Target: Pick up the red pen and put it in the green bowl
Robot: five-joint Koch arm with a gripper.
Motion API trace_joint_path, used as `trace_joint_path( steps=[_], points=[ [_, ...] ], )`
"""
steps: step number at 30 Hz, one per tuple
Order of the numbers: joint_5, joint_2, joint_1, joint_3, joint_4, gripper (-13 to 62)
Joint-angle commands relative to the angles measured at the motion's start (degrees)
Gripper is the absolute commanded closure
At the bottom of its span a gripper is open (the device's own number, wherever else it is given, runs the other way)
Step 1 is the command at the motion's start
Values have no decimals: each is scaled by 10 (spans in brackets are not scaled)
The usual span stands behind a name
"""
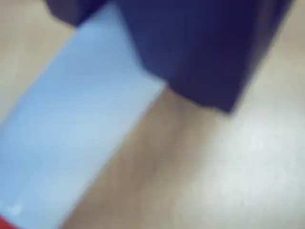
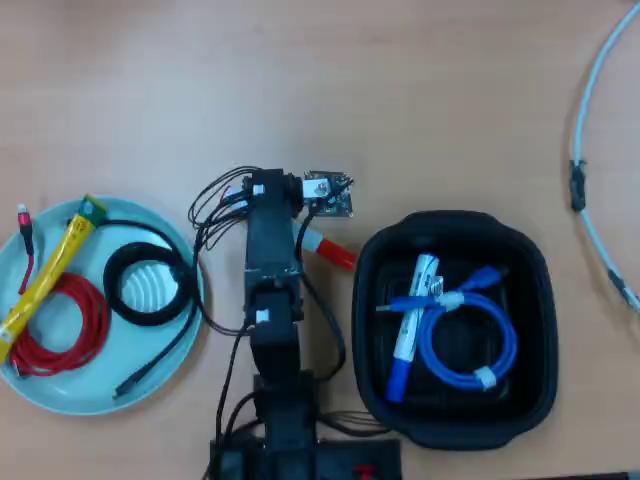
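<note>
One thick white-barrelled red pen (image 2: 331, 250) lies under the gripper (image 2: 312, 232), whose jaw state stays unclear

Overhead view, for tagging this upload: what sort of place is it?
Probably a hobby workbench or desk: a wood-grain table, a black tray and green bowl of coiled cables and pens, and a loose white cable.

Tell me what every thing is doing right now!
red pen: lying on the table, mostly hidden under the arm, not in the bowl.
gripper: down at the pen; whether open or shut is unclear.
green bowl: holds a yellow pen and cables.
black tray: holds a blue-capped marker and a blue cable.
</note>
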State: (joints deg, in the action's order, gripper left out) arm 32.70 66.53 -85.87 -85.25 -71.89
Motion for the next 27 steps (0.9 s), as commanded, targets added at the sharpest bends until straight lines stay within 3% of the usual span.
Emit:
trace_joint_path(
  steps=[1, 7, 19, 27],
  points=[
    [0, 7, 4, 13, -11, 564],
    [-83, 37, 34, 40, -11, 564],
    [-211, 251, 91, 67, 33, 564],
    [-280, 291, 187, 96, 52, 564]
  ],
)
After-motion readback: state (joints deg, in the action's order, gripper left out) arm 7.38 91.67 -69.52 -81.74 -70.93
